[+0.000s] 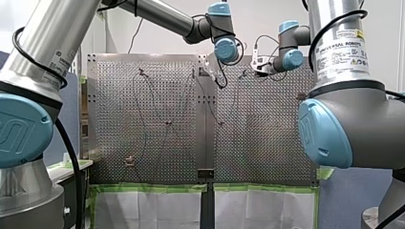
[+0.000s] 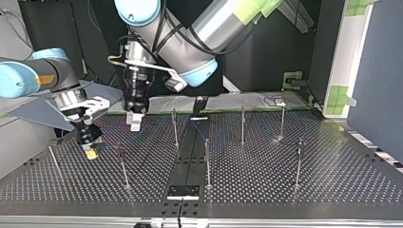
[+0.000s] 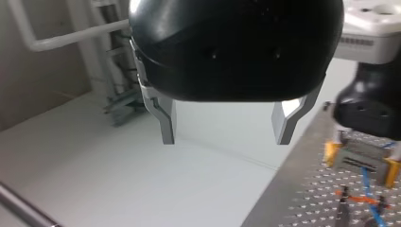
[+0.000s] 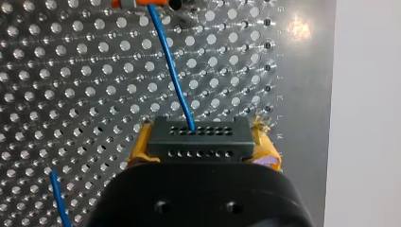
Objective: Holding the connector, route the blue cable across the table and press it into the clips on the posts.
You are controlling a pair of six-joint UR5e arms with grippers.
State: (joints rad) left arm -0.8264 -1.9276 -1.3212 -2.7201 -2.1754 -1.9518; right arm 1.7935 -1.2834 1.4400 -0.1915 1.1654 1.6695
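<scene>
My right gripper is shut on the black connector, its yellow pads pressed on both sides. From the connector, the blue cable runs ahead over the perforated table to an orange clip. In the top view my right gripper is low over the table at the left, beside a post. My left gripper hangs open and empty past the table's edge, with my right gripper and the connector beside it. In the top view my left gripper is just behind my right.
Several thin posts stand across the perforated table. A black plate lies at its near middle edge in the top view. Green tape lines the near edge in the front view.
</scene>
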